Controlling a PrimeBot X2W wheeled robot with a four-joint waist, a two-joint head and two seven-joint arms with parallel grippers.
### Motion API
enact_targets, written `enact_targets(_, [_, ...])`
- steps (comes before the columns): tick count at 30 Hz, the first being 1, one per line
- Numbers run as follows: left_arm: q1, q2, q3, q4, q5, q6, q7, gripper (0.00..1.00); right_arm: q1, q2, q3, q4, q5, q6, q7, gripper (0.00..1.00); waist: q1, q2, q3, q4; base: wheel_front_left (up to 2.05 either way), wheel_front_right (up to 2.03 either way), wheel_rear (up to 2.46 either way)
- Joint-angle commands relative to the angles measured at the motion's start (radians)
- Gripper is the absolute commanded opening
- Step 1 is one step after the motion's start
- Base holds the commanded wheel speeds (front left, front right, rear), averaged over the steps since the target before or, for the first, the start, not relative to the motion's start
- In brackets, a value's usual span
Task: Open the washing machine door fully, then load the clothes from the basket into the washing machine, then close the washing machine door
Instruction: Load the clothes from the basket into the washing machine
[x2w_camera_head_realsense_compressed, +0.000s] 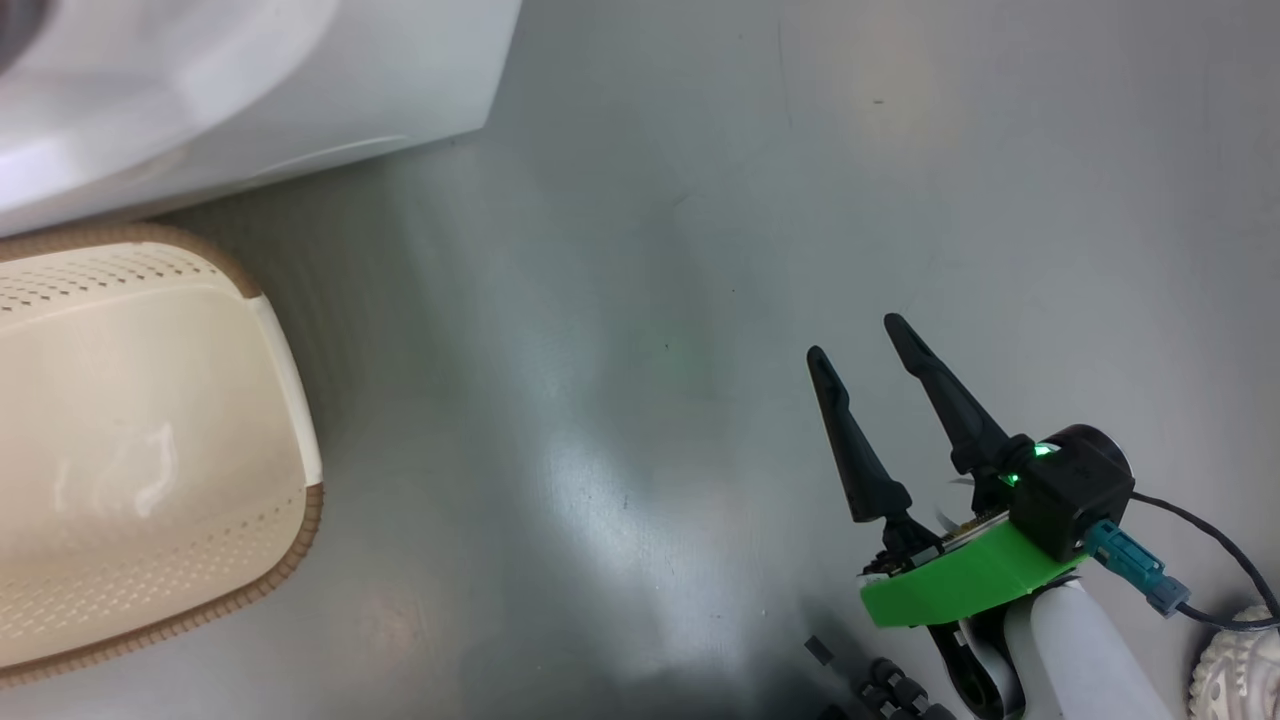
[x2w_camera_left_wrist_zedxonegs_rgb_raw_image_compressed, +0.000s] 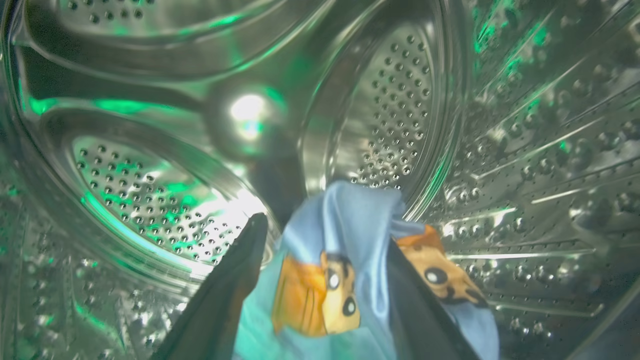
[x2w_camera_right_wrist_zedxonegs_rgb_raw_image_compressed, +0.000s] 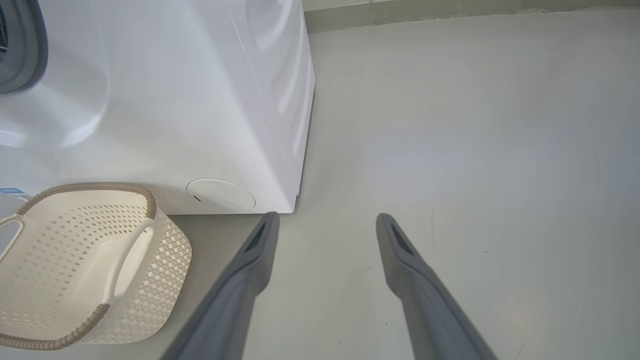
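inside, the left gripper (x2w_camera_left_wrist_zedxonegs_rgb_raw_image_compressed: 325, 232) stands spread in the washing machine's steel drum (x2w_camera_left_wrist_zedxonegs_rgb_raw_image_compressed: 390, 100), the clothes (x2w_camera_left_wrist_zedxonegs_rgb_raw_image_compressed: 350, 215) bunched between its fingers. right gripper (x2w_camera_head_realsense_compressed: 855, 340) gapes above the floor (x2w_camera_head_realsense_compressed: 640, 300), basket (x2w_camera_head_realsense_compressed: 290, 400) at its 9 o'clock.

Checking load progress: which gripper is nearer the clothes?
Left. The left gripper is inside the drum with the clothes between its spread fingers; the right gripper hangs over the floor beside the washing machine.
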Motion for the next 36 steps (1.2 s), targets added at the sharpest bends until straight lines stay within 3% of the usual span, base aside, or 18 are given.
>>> enact_targets(1, [0.006, 0.042, 0.016, -0.003, -0.005, -0.002, -0.002, 1.0, 0.015, 0.001, 0.015, -0.015, 0.014, 0.001, -0.005, 1.0, 0.0, -0.0001, -0.005, 0.006, 0.0, 0.0, 0.0])
enact_targets(8, [-0.002, 0.018, 0.022, 0.11, -0.013, 0.0, -0.002, 1.0, 0.01, 0.001, 0.002, -0.011, 0.009, 0.001, -0.005, 1.0, 0.0, -0.0001, -0.03, 0.029, 0.0, 0.0, 0.0])
enact_targets(17, [0.062, -0.038, 0.021, 0.141, -0.025, -0.001, -0.002, 1.0, -0.001, 0.001, -0.021, 0.0, 0.003, 0.001, -0.005, 1.0, 0.0, -0.0001, -0.088, 0.074, 0.0, 0.0, 0.0])
enact_targets(36, [0.31, -0.113, 0.039, 0.033, -0.045, -0.005, -0.002, 1.0, 0.016, 0.001, -0.042, 0.036, -0.011, 0.001, -0.005, 1.0, 0.0, -0.0001, -0.262, 0.147, 0.0, 0.0, 0.0])
